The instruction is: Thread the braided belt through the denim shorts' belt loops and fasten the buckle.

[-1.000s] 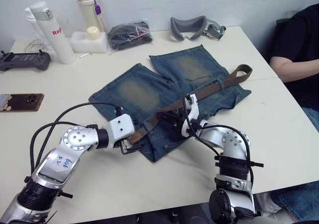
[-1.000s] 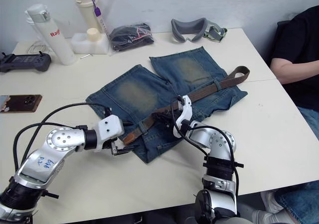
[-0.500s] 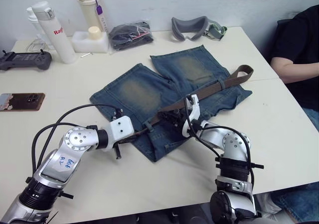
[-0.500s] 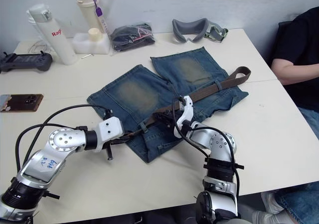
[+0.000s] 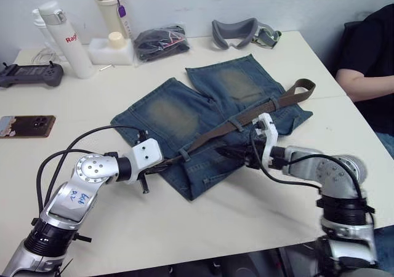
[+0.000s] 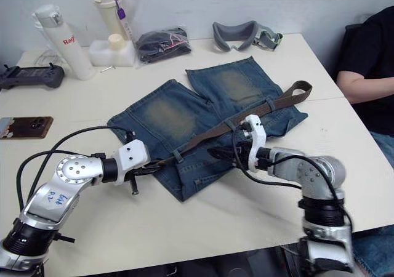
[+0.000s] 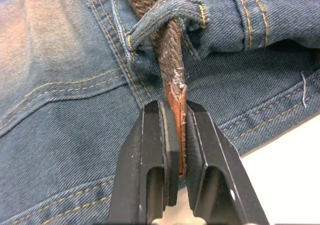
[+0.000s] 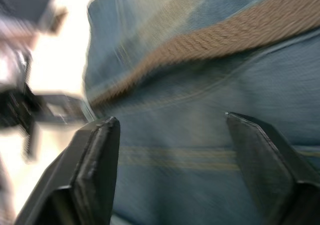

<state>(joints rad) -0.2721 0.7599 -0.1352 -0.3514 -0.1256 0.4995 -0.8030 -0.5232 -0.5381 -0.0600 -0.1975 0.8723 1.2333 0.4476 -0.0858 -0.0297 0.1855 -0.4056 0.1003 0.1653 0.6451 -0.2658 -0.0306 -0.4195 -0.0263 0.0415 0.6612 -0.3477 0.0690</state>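
Observation:
The denim shorts (image 5: 203, 114) lie flat mid-table, faded patches on both legs. The braided belt (image 5: 212, 136) runs slanting along the waistband, from a folded end (image 5: 301, 90) at the far right down to my left gripper (image 5: 161, 165). It passes under belt loops (image 5: 233, 124), and the left wrist view shows one loop (image 7: 165, 12) just beyond the fingers. The left gripper (image 7: 175, 107) is shut on the belt's tan leather tip (image 7: 176, 130). My right gripper (image 5: 237, 154) hovers open over the shorts just near of the belt (image 8: 215, 45), holding nothing. I cannot make out the buckle.
Along the far edge stand a white bottle (image 5: 68, 40), a cream bottle (image 5: 109, 9), a white box (image 5: 111, 50), a black cloth bundle (image 5: 159, 42) and a grey headset (image 5: 240, 31). A controller (image 5: 31, 75) and phone (image 5: 24, 125) lie at left. A person's arm (image 5: 363, 80) rests at right.
The left gripper closed on the belt's tip and the belt now lies twisted near the tip. The right gripper let go of the belt, opened and drew back to the right.

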